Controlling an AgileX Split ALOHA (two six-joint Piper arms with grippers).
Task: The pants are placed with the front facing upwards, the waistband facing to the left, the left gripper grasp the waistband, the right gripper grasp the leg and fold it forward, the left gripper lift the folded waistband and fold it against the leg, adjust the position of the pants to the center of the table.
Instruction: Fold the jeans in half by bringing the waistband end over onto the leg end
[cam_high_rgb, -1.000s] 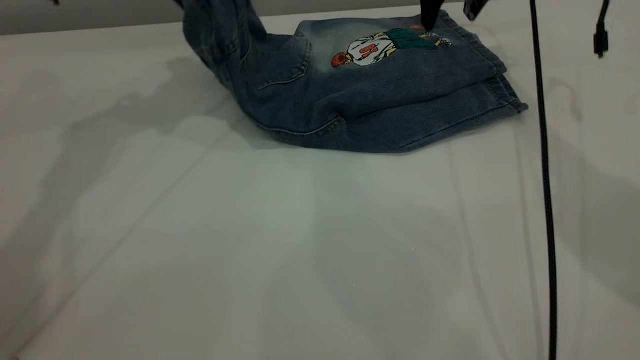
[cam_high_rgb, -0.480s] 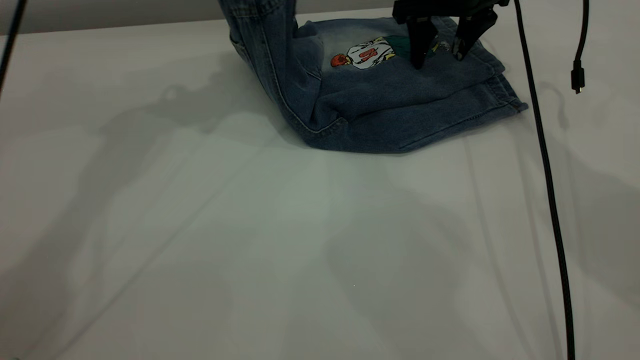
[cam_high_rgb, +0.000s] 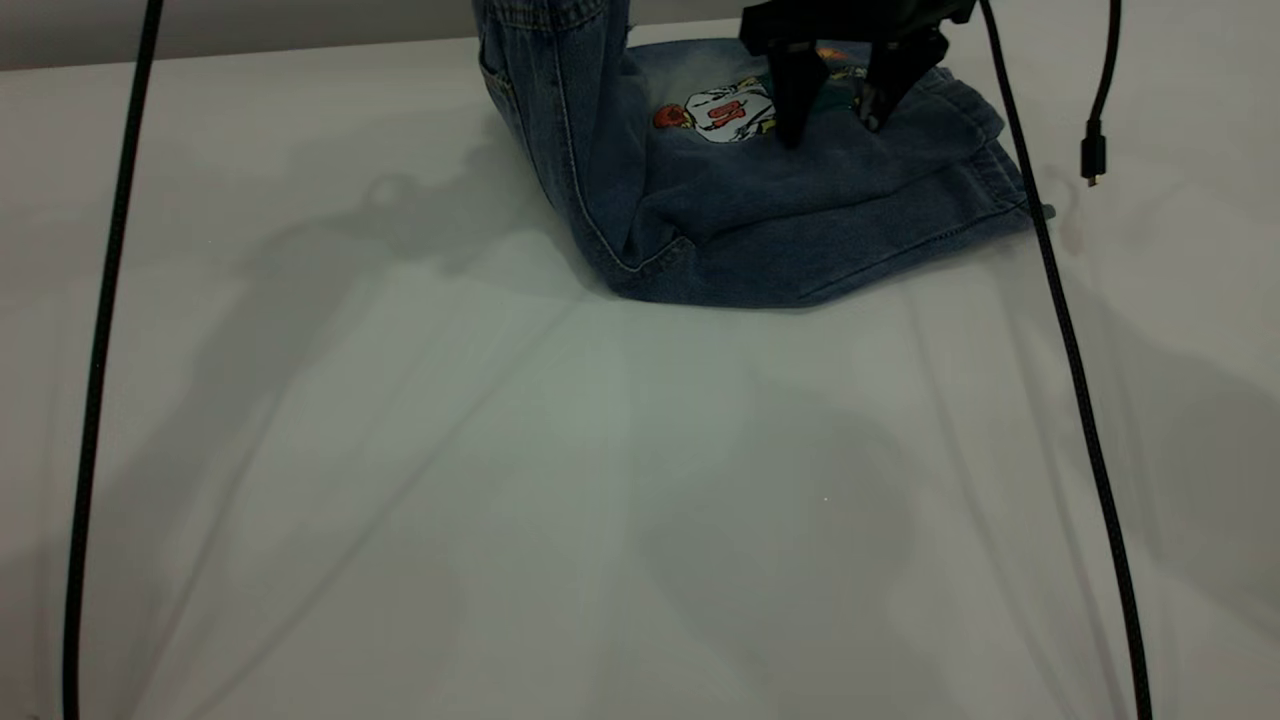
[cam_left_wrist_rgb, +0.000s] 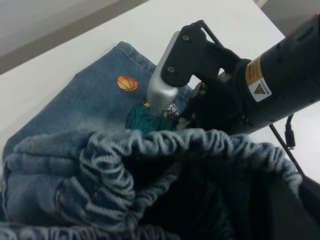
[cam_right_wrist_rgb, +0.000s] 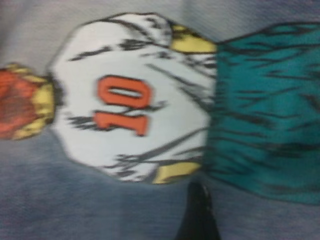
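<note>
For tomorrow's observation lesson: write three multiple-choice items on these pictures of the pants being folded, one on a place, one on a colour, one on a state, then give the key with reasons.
1. Where do the pants lie on the table?
A. at its far edge
B. at its near edge
C. at its near left corner

2. What colour is the number on the printed figure's shirt?
A. green
B. orange-red
C. black

3. How does the waistband stand?
A. flat on the table
B. lifted off the table
C. tucked under the leg

Key: 1 A, the near table is bare. 2 B, the "10" is orange-red. 3 B, the denim rises out of the exterior view's top.
</note>
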